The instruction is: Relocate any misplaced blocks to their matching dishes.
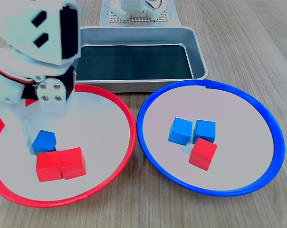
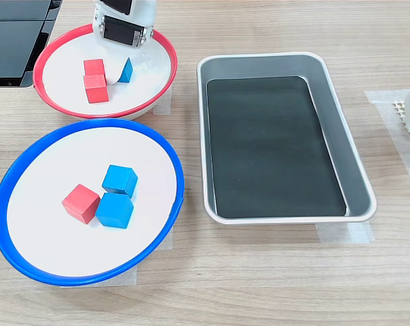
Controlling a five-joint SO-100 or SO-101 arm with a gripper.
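Blue cube (image 1: pixel 43 141), light, rigid and matte (easy grip), sits at our gripper (image 1: pixel 33 142) fingers, whose state we cannot tell; pinch opposite flat faces.

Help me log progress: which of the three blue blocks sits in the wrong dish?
The blue block in the red-rimmed dish, beside two red blocks, under the arm. The other two lie in the blue-rimmed dish.

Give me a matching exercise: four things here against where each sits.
1. lone blue cube
2. lone red cube
3. metal tray
4. gripper

A. in the blue-rimmed plate
B. over the red-rimmed plate
C. empty, beyond both plates in the first exterior view
D. beside two red cubes

Pairs: 1-D, 2-A, 3-C, 4-B
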